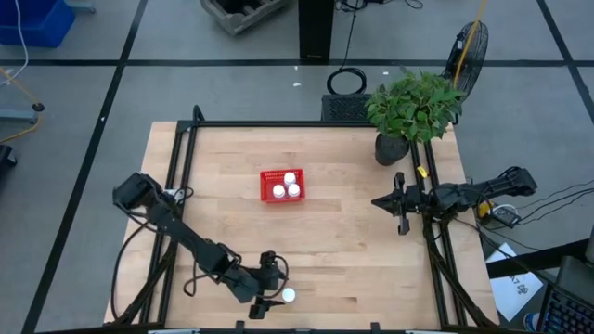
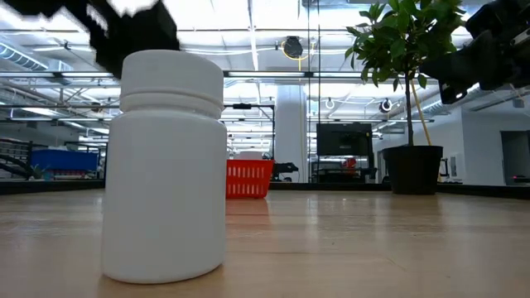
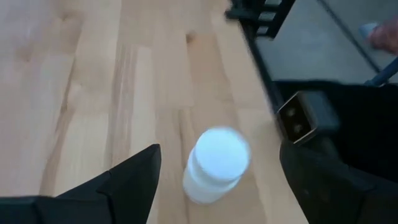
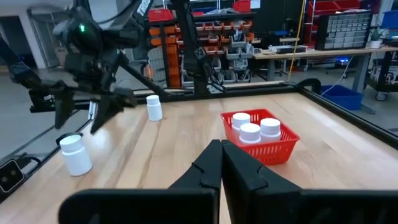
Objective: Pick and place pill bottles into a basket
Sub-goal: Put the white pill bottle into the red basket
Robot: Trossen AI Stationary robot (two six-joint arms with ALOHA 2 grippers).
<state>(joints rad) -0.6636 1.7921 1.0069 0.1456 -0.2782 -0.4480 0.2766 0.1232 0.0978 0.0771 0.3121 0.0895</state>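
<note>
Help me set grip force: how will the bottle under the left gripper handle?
The pill bottle looks like rigid plastic. Its smooth round wall may slip in the open left gripper. Upright, it could tip if nudged, then roll. The right gripper waits far off.

A potted plant (image 1: 411,107) stands at about two o'clock on the wooden bench (image 1: 343,241), its dark pot (image 1: 391,148) just inside the bench's black frame. In the low view the same plant (image 2: 406,50) rises from its pot (image 2: 411,170) at the far side of the bench. Beyond the bench at one o'clock, a fan (image 1: 467,48) stands on the grey floor, and a blue bin (image 1: 35,20) sits at eleven o'clock.
</note>
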